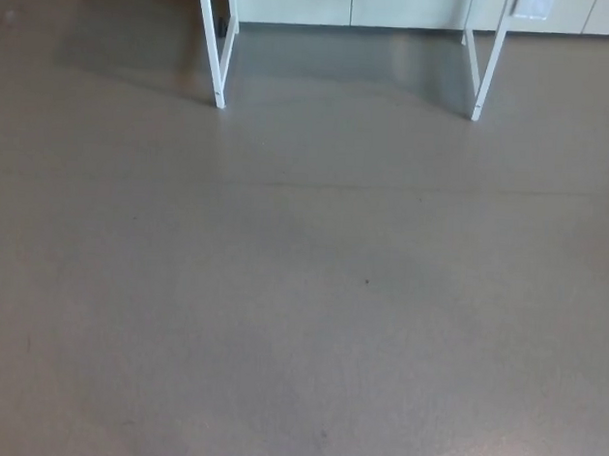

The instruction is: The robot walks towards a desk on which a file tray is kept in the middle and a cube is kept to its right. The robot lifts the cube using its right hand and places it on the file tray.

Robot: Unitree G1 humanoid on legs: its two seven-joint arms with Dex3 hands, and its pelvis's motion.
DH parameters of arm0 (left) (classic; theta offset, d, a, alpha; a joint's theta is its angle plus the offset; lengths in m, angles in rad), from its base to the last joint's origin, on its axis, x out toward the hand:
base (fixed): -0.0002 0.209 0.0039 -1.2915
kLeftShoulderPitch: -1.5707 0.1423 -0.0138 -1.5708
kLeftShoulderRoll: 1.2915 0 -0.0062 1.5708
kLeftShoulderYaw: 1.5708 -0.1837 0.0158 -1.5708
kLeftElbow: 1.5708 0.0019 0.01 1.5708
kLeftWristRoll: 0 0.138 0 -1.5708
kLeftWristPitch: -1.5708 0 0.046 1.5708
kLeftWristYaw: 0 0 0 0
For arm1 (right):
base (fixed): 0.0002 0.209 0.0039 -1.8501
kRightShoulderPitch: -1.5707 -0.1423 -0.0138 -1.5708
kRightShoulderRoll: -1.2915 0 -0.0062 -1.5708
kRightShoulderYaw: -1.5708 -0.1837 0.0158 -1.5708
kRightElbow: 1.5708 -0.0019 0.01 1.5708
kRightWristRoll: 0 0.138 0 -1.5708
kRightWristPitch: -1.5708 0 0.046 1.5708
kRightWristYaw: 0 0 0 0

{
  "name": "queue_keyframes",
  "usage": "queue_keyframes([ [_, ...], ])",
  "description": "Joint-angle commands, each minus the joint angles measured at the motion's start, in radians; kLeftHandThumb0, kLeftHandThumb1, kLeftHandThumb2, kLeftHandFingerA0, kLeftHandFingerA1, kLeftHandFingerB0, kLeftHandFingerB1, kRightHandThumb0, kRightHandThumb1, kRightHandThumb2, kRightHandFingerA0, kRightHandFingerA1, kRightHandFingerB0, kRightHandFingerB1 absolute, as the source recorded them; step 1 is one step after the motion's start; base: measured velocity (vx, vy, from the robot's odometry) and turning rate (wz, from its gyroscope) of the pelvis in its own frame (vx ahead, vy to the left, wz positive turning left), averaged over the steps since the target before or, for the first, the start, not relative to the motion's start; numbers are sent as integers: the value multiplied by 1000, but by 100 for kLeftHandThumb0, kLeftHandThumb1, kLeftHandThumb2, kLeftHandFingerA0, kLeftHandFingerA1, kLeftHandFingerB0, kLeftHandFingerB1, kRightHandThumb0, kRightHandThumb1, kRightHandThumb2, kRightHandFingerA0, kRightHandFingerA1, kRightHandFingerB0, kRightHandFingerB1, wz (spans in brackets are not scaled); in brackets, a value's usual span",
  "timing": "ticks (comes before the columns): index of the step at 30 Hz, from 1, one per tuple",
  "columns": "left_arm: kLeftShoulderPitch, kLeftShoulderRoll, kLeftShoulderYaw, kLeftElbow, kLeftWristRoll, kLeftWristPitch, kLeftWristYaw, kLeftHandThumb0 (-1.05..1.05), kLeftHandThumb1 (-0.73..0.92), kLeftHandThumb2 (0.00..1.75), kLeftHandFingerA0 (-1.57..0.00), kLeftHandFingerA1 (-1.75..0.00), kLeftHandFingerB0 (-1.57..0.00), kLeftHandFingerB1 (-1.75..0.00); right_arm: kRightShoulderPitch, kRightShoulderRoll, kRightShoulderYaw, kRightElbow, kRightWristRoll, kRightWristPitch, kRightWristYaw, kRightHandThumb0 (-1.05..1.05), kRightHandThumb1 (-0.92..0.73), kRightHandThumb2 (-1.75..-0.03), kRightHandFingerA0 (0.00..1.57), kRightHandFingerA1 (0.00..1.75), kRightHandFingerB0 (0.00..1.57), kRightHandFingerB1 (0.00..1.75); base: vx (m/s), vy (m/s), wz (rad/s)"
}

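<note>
We look down on a wide stretch of smooth grey floor point(302, 288), matt with a faint sheen, which fills nearly the whole head view. At the top edge stand the lower parts of the desk point(213, 45): two white metal legs. The left leg point(219, 80) is near the upper left and the right leg point(479, 94) near the upper right, well apart. Each leg is made of two thin bars that meet at a foot on the floor. Between and behind them a darker shadow point(340, 59) lies on the floor, and beyond it runs a row of pale panels point(392, 6). A tiny dark speck point(367, 282) marks the floor near the middle.

The desk top is cut off above the picture, so the cube and the file tray are outside our view and we cannot tell how they look or lie. Neither the left robot hand nor the right robot hand shows, so we cannot tell whether they are released or clenched.
</note>
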State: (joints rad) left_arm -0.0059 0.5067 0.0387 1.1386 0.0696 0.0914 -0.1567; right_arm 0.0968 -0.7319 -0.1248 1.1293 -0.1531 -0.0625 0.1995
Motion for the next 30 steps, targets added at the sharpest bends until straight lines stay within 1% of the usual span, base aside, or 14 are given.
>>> queue_keyframes([
  [1,-17,19,9,43,-4,-33,-65,-101,87,67,-25,-95,-26,-83,-32,-27,0,45,14,-90,77,-62,-44,-83,4,49,3,25,48,34,-13],
  [2,-19,19,13,46,-8,-33,-68,-105,84,71,-27,-92,-25,-80,-32,-27,-1,51,16,-100,81,-59,-58,-58,7,48,4,27,0,0,0],
  [3,-16,19,18,41,-13,-34,-72,-104,66,120,-30,-82,-27,-75,-30,-19,-26,57,46,-102,86,-59,-40,-79,4,49,4,27,99,65,-4],
  [4,-13,20,22,35,-14,-35,-79,-104,66,120,-30,-82,-27,-75,-34,-13,-33,63,54,-94,80,-59,-40,-79,4,49,4,27,106,95,-7],
  [5,-14,20,21,36,-11,-33,-74,-100,86,65,-29,-94,-27,-82,-32,-8,-32,69,50,-108,59,-64,-42,-76,10,52,3,31,132,124,-8],
  [13,5,24,29,43,-9,-59,-91,-103,85,70,-21,-90,-19,-79,-29,-15,-32,84,63,-104,90,-54,-51,-58,6,47,7,29,199,109,-9],
  [14,13,25,35,36,-15,-50,-100,-55,45,115,-6,-64,-2,-59,-25,-13,0,91,21,-124,43,-32,-34,-89,5,54,0,51,240,163,-2],
  [16,18,27,35,26,-15,-45,-106,-55,45,115,-6,-64,-2,-59,-24,-4,-57,102,83,-134,78,-32,-34,-89,5,54,0,51,239,93,4],
  [18,3,24,34,54,-6,-47,-85,-102,87,64,-25,-91,-22,-78,-29,-4,-66,104,84,-126,83,-33,-36,-90,4,52,0,51,267,18,9],
  [19,-3,23,25,66,6,-45,-68,-99,88,65,-30,-91,-25,-78,-25,0,-87,104,103,-138,90,-53,-40,-69,22,55,6,40,241,-9,16],
  [20,-7,22,29,70,2,-41,-73,-101,86,65,-29,-91,-24,-77,-28,0,-88,108,102,-141,98,-32,-38,-91,4,52,0,51,270,-59,12],
  [21,-12,23,29,75,2,-48,-76,-100,88,63,-28,-91,-25,-77,-42,-1,-81,118,90,-123,101,-55,-42,-69,7,50,6,33,300,-106,8],
  [26,-18,23,17,92,18,-55,-60,-98,88,65,-26,-88,-22,-75,-32,-25,40,84,-34,-124,9,-77,-45,-82,4,53,11,27,325,-172,17],
  [30,-19,19,30,79,-1,-41,-69,-101,84,65,-25,-91,-21,-78,-23,-15,-60,68,96,-110,101,-54,-34,-79,1,52,4,40,372,-296,36],
])
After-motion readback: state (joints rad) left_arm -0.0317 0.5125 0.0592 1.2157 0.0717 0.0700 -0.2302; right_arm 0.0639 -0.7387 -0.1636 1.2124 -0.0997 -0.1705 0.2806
